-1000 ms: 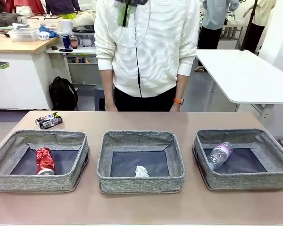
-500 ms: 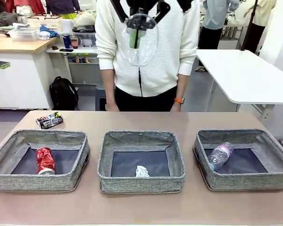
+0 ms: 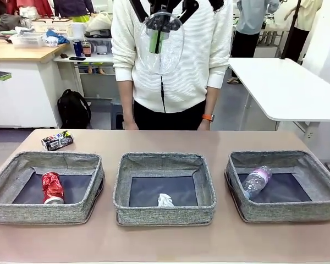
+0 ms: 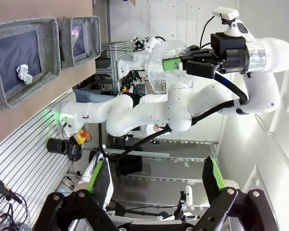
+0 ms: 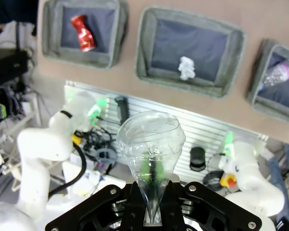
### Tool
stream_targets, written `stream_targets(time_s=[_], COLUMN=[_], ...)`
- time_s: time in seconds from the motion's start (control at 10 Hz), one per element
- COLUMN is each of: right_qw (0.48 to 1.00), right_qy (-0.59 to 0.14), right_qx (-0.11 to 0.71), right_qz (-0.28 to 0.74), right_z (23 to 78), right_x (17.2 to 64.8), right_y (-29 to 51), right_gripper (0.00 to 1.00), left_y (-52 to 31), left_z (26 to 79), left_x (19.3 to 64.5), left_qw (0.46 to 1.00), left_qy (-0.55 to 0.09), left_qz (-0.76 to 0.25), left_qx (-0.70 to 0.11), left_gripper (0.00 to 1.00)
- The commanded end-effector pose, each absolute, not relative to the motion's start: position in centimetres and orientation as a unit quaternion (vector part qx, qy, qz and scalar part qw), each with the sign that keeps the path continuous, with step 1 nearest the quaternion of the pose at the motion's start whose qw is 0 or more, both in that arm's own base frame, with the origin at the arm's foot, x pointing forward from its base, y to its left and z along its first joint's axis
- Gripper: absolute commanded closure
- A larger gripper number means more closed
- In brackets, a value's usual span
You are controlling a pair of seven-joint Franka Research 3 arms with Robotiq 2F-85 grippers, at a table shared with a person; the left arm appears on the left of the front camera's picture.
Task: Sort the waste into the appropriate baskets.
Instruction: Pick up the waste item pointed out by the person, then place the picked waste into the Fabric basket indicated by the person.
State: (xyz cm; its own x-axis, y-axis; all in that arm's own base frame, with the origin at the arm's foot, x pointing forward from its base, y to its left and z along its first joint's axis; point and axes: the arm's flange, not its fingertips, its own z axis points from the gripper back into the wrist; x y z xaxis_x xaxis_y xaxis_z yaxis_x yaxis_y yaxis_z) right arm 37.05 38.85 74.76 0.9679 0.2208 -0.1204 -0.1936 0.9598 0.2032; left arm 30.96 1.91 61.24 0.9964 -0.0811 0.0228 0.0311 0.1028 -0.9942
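Note:
High over the table's near edge, my right gripper (image 3: pixel 161 22) is shut on the clear crushed plastic cup (image 3: pixel 163 48), whose crumpled body (image 5: pixel 150 140) hangs below the fingers. The left gripper (image 4: pixel 155 166) stands open with nothing in it, facing the right arm and that cup (image 4: pixel 166 67). Three grey baskets stand in a row: the left basket (image 3: pixel 44 213) holds the red can (image 3: pixel 52 187), the middle basket (image 3: pixel 165 213) the paper ball (image 3: pixel 165 199), and the right basket (image 3: pixel 286 212) the small pink-labelled bottle (image 3: pixel 257 180). Behind the left basket, the dark multicoloured can (image 3: pixel 57 141) lies on the table.
A person in a white striped top (image 3: pixel 170 66) stands at the far edge with arms down. A white side table (image 3: pixel 286 88) stands at the back right. Bare tabletop runs in front of and behind the baskets.
The right gripper has come down into view at the top with the crushed cup and turned it slightly. The baskets, cans and person stay where they were.

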Motion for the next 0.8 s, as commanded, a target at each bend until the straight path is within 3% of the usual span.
stream_targets(time_s=[0.0, 0.7], right_qw=[0.987, 0.987], right_qy=[0.063, 0.063], right_qx=[0.100, 0.100], right_qz=[0.105, 0.105], right_z=[75.16, 75.16], right_x=[37.11, 37.11], right_y=[38.99, 38.99], right_gripper=[0.99, 0.99], left_y=[1.80, 1.80], left_z=[61.27, 61.27], left_x=[30.71, 30.71], left_qw=[0.734, 0.734], left_qy=[0.015, 0.015], left_qz=[-0.046, -0.046], left_qx=[-0.677, -0.677], left_gripper=[0.00, 0.00])
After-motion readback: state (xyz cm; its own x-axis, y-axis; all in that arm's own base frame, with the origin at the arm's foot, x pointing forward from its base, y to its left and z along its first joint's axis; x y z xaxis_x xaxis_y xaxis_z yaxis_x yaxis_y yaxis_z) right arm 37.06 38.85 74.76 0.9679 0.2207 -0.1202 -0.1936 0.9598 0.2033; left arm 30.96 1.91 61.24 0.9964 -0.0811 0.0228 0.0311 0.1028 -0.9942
